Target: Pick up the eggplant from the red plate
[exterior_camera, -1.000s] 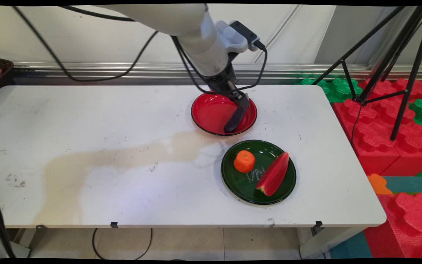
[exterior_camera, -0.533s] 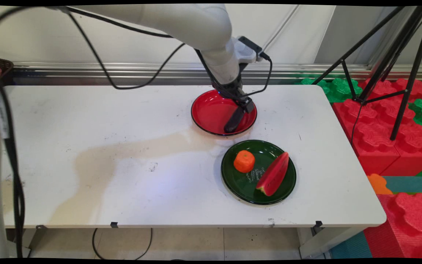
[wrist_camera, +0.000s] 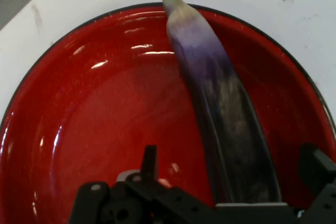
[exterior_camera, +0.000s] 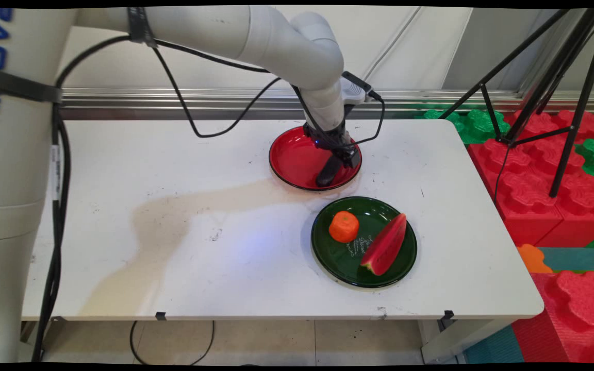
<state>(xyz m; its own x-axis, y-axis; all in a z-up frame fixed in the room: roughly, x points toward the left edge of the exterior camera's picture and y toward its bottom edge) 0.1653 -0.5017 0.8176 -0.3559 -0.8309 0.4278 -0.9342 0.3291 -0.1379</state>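
Gripper (wrist_camera: 231, 177) is down low in the red plate (exterior_camera: 292, 159), its fingers wide apart on each side of the eggplant (wrist_camera: 220, 114), not squeezing it. Eggplant lies in the red plate with its pale tip at the rim. Just beside it, the green plate (exterior_camera: 338, 257) has an orange (exterior_camera: 344, 226) and a watermelon slice (exterior_camera: 384, 246).

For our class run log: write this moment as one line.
tool: open, straddling eggplant | eggplant: in red plate | green plate: orange, watermelon slice | table: stained
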